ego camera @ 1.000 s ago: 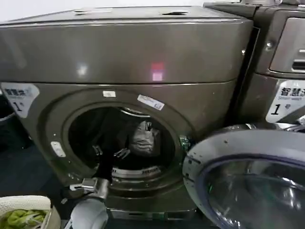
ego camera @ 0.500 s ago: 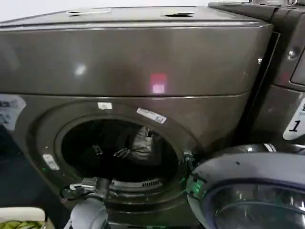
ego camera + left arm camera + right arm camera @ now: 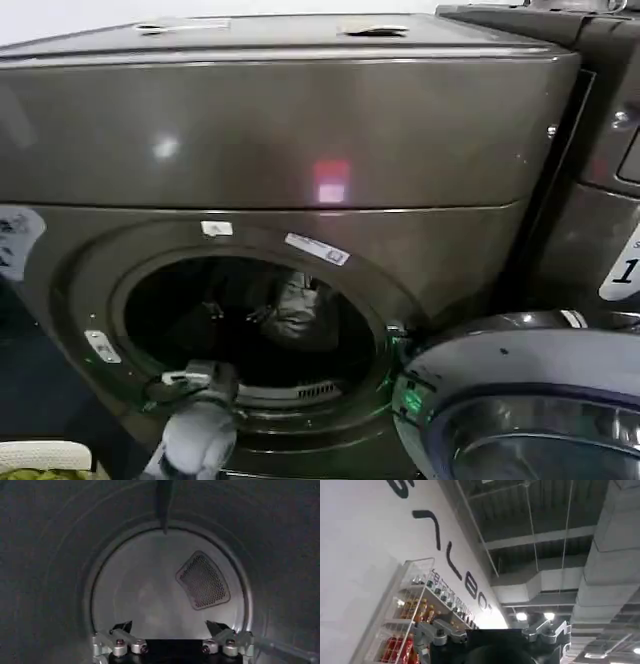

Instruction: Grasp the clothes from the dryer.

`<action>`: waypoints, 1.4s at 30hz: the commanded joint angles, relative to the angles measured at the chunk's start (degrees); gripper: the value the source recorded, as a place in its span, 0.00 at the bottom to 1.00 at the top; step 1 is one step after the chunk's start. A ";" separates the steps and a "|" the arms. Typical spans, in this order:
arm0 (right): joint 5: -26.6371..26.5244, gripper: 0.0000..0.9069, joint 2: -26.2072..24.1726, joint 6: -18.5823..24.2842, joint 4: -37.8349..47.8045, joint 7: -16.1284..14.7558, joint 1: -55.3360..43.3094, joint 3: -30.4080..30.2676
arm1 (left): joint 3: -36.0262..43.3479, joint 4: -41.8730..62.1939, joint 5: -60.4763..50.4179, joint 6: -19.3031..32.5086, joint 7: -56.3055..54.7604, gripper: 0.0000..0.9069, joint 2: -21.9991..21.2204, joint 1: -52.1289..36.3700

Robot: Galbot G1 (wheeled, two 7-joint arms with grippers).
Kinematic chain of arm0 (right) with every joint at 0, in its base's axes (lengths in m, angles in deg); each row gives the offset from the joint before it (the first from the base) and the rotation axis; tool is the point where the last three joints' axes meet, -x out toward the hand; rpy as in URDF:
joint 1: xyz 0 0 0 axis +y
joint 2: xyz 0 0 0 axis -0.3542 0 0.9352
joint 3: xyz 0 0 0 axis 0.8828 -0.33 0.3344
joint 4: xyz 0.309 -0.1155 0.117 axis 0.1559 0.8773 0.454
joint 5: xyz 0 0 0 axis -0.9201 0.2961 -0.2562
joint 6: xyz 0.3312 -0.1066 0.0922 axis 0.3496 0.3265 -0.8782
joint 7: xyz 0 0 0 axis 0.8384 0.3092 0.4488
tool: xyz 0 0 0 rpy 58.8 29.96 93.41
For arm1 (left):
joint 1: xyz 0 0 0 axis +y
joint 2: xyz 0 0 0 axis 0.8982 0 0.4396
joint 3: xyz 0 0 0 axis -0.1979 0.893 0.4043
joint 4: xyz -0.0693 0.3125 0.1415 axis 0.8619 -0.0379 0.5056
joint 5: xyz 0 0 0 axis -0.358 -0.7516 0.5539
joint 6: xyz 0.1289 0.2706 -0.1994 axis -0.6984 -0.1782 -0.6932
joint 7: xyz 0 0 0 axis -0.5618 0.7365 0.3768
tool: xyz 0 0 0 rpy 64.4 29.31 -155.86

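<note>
The dryer point(image 3: 300, 130) is a big bronze-grey box with its round port open. Deep in the dark drum sits the clothes point(image 3: 295, 312), a small pale grey crumpled wad. My left arm point(image 3: 198, 430) reaches in through the port. Its gripper point(image 3: 237, 310) is open, just left of the wad, with nothing between its fingers. In the left wrist view that gripper point(image 3: 169, 627) faces the drum's pale back wall, with its two dark fingertips point(image 3: 122, 626) spread wide. My right gripper point(image 3: 492, 630) is parked away from the dryer, pointing up at a ceiling, and is open.
The dryer's round glass door point(image 3: 520, 400) hangs open at the lower right, close to the port. A second machine point(image 3: 610, 150) stands to the right. A white basket rim point(image 3: 40, 455) shows at the bottom left. A mesh vent point(image 3: 202, 580) sits on the drum's back wall.
The head view has drawn closer, so the dryer looks bigger and the basket has slid mostly out of sight. My left arm has risen a little; its gripper stays open beside the wad.
</note>
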 commanded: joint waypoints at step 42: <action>-1.62 1.00 0.62 0.98 -0.45 -1.53 2.52 2.57 | 11.99 66.71 -44.51 9.90 58.35 1.00 -7.27 -44.61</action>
